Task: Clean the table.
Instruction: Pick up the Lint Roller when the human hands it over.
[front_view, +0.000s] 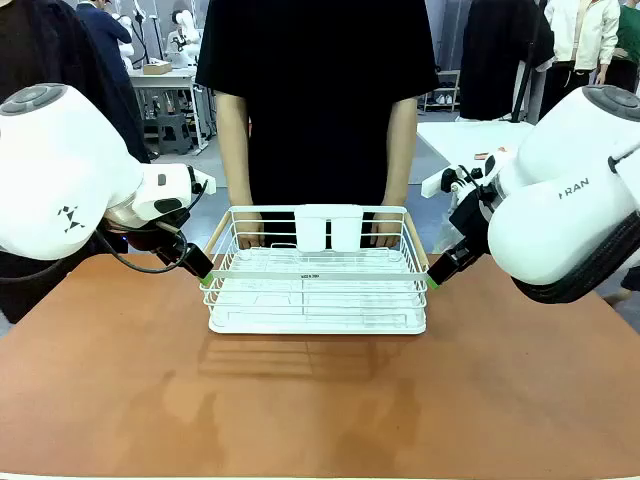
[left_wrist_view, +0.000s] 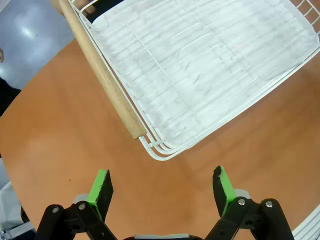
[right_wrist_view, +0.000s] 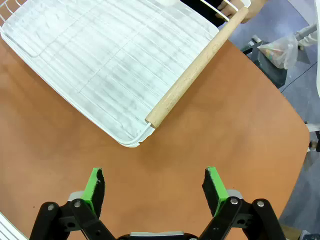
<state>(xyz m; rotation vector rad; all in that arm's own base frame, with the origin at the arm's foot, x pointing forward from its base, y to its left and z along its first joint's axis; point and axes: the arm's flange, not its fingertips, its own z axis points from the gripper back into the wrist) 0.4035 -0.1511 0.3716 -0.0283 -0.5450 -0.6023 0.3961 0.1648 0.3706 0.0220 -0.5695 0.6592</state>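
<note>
Spreading across the foreground, the terracotta counter (front_view: 320, 410) carries a white wire dish rack (front_view: 316, 325) at its far middle, so lifting that off looks like the step in hand. The left fingers (left_wrist_view: 101, 188) and right fingers (right_wrist_view: 214, 186) stand wide apart and empty, each near a wooden handle (left_wrist_view: 102, 75) end. Next, both should close on the handles together. The front view shows the person's hands (front_view: 388, 232) at the far rim, while the wrist views reveal clear gaps (the front view suggests contact).
</note>
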